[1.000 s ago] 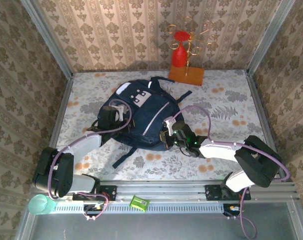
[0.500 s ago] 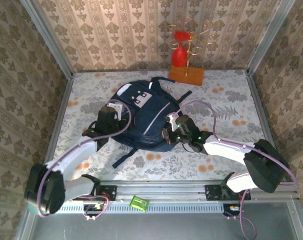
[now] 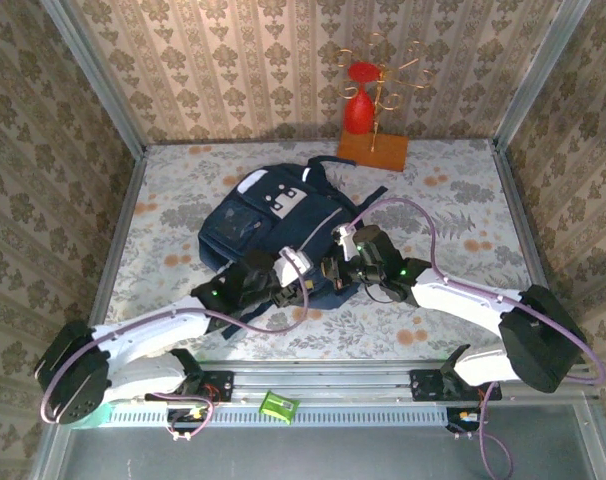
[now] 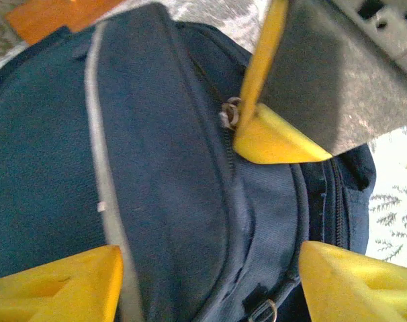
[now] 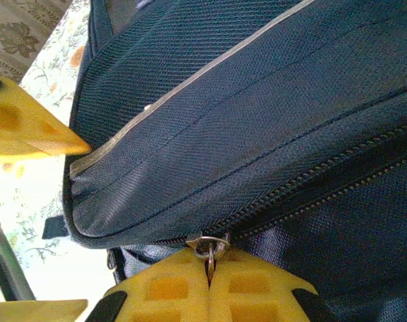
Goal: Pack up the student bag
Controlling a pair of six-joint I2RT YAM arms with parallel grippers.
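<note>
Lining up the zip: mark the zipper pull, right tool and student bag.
zipper pull (image 5: 212,243), right wrist view, on its metal ring.
right tool (image 5: 209,263), right wrist view, where its shut tips meet.
student bag (image 3: 283,228), top external view, navy front panel.

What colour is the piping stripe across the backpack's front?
Pale grey stripe on the navy backpack; right wrist view shows it best.

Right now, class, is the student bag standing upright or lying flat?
Lying flat: student bag on the table, front patch facing up.

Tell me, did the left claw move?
Yes. The left claw slid from the student bag's left side toward the zip, next to the right claw.
</note>
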